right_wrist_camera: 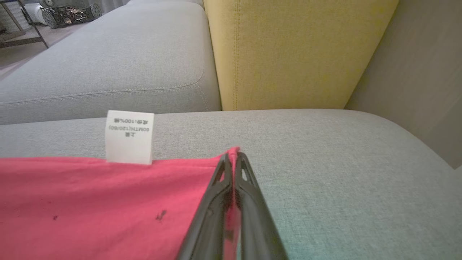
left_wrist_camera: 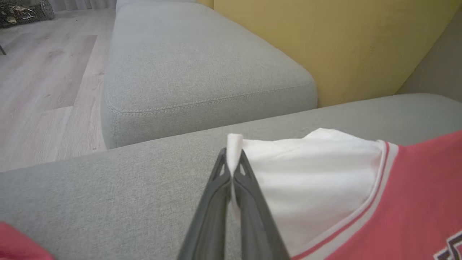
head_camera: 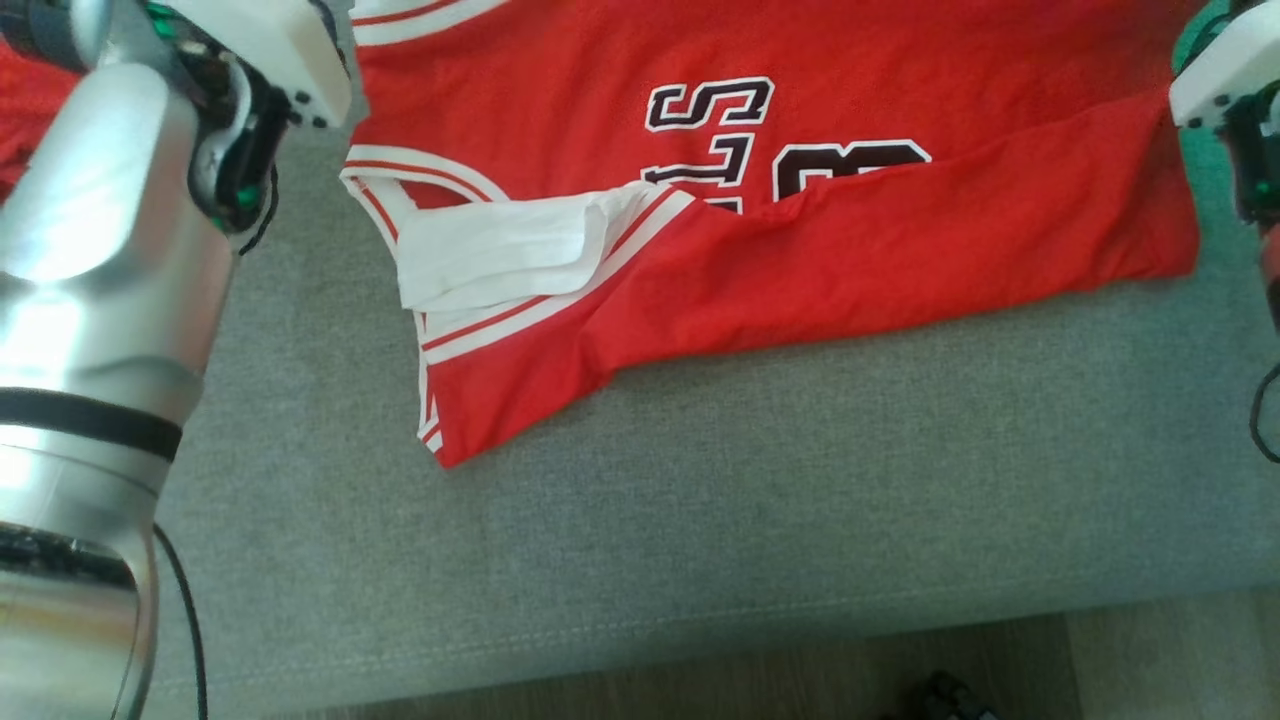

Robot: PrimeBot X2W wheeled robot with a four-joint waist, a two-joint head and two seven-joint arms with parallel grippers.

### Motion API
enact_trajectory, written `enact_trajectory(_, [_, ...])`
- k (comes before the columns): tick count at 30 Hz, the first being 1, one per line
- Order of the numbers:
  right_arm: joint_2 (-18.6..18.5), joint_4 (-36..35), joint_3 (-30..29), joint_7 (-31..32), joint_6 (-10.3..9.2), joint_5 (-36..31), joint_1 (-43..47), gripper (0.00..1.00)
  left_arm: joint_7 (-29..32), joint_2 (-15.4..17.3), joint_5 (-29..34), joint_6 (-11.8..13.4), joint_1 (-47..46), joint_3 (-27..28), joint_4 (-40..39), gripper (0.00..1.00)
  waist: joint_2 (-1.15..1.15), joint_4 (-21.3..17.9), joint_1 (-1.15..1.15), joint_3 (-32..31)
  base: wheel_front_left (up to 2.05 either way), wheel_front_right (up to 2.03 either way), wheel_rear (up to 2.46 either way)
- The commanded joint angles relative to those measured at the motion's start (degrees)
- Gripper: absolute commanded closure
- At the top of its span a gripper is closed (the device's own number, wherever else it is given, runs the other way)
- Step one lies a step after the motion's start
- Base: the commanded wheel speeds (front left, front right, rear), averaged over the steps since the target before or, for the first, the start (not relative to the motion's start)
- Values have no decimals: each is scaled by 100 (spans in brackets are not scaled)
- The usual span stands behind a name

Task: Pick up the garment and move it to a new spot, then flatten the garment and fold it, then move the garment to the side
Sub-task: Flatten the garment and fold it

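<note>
Red basketball jersey (head_camera: 800, 230) across upper frame on grey sofa (head_camera: 700, 520). The left gripper (left_wrist_camera: 234, 165) pinches its white fold, right gripper (right_wrist_camera: 234, 161) its red edge.

Head: steep down. Wrists: low, close, facing yellow backrest (left_wrist_camera: 325, 43); share jersey (head_camera: 900, 230).

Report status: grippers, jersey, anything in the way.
Left gripper shut on jersey, white part; right gripper shut on red corner. Jersey part-folded on sofa. Nothing blocking.

garments 2 | label (right_wrist_camera: 129, 137) 1 | grey cushions (left_wrist_camera: 187, 65) 2 | yellow cushion (right_wrist_camera: 288, 54) 1
</note>
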Motion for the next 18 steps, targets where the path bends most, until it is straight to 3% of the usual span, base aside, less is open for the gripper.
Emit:
enact_trajectory(1, [-33, -64, 84, -127, 37, -30, 46, 100, -89, 244, 96, -45, -147, 66, -53, 100, 0, 10, 0, -38, 0, 0, 0])
enact_trajectory(12, [-192, -259, 323, -348, 37, 181, 475, 100, -375, 331, 116, -194, 92, -289, -101, 100, 0, 99, 0, -508, 0, 0, 0])
enact_trajectory(18, [-395, -616, 688, -265, 37, 564, 1100, 100, -249, 619, 56, -225, 735, -652, -627, 100, 0, 164, 0, -882, 0, 0, 0])
